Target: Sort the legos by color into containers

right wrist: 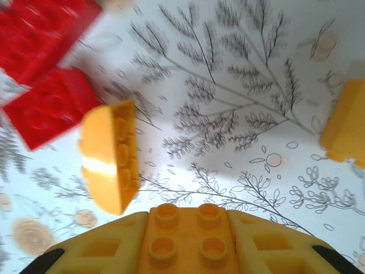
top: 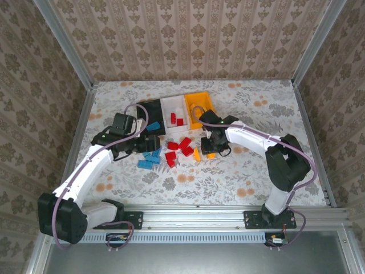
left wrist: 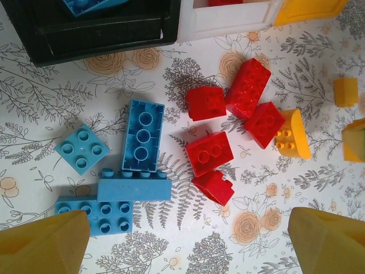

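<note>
legos [top: 186, 142] before containers [top: 170, 105], some inside

A robot test booth — aluminium frame [top: 65, 45], 3 wallpapered walls [top: 194, 34], floral-print table [top: 256, 171], mounting rail [top: 194, 216].

We look down from high behind; both wrist cameras point down close in, sharing a rounded orange plastic brick [left wrist: 295, 135] [right wrist: 109, 157].
</note>
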